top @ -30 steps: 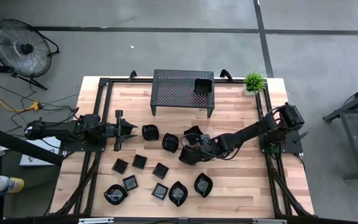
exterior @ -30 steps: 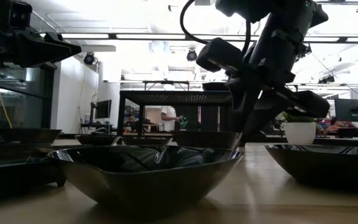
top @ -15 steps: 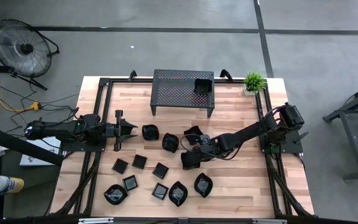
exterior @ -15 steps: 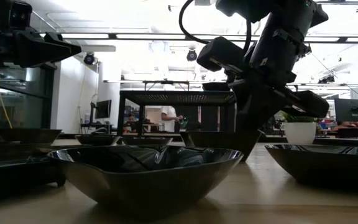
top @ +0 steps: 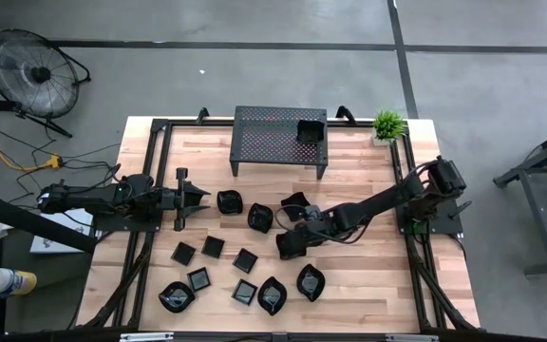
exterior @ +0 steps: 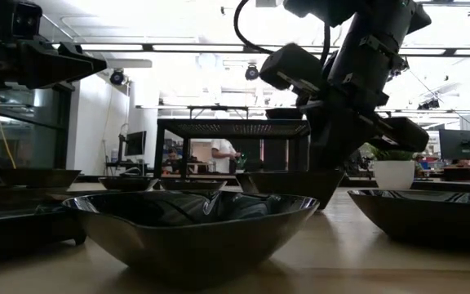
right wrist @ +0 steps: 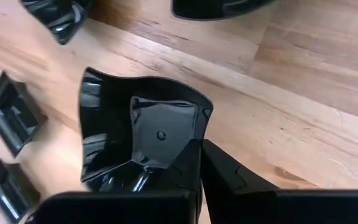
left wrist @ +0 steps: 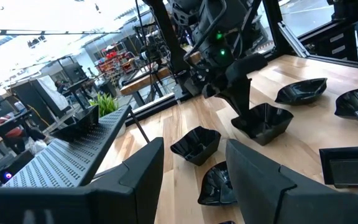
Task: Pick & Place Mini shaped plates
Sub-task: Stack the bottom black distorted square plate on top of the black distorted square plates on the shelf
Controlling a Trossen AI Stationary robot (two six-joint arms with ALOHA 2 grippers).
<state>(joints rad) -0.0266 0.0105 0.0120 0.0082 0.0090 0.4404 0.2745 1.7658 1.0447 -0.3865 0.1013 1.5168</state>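
Several glossy black mini shaped plates lie on the wooden table. One wavy-edged square plate (top: 290,244) sits mid-table, and my right gripper (top: 301,234) is shut on it, slanting down from the table's right. The same plate (right wrist: 138,127) shows in the right wrist view. Another plate (top: 309,130) rests on the black perforated rack (top: 278,133) at the far edge. My left gripper (top: 198,198) waits open and level at the table's left, with nothing between its fingers. My right gripper pinches the wavy plate's raised rim (right wrist: 199,138) at one corner, with one finger inside the dish and one outside. The fingers slant down from the table's right side. The plate's base (exterior: 300,200) looks to be on the table.
Plates lie close by: two (top: 260,218) (top: 229,201) to the left of the held one, one (top: 297,201) just beyond it, and a cluster (top: 245,285) toward the near edge. A potted plant (top: 387,123) stands at the far right corner. Bare wood lies near right.
My right gripper has shut on the wavy plate's rim without leaving its place. The plate has shifted a little toward the near edge as the fingers came together.
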